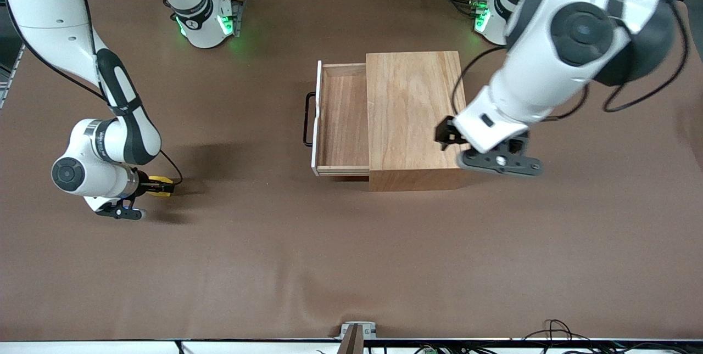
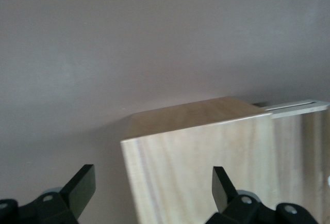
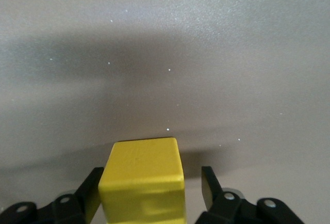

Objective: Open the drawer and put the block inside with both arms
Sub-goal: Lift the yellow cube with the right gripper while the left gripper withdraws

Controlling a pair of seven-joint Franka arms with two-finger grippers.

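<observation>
At right arm's end of table, my right gripper (image 3: 149,195) straddles yellow block (image 3: 143,182), fingers spread, not yet pinching; drawer (image 1: 341,118) open. Left gripper (image 2: 152,190) spread over wooden box (image 1: 414,118), moving. Next: close, lift, carry to drawer.

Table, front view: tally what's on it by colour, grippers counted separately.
Light wood: 2, the large plain wooden box and the shallow light-wood drawer pulled out of it.
Yellow: 1, the small bright yellow cube block, between the right gripper's fingers.
Black grippers: 2, the right one and the left gripper, open beside the box.
Total: 5
</observation>
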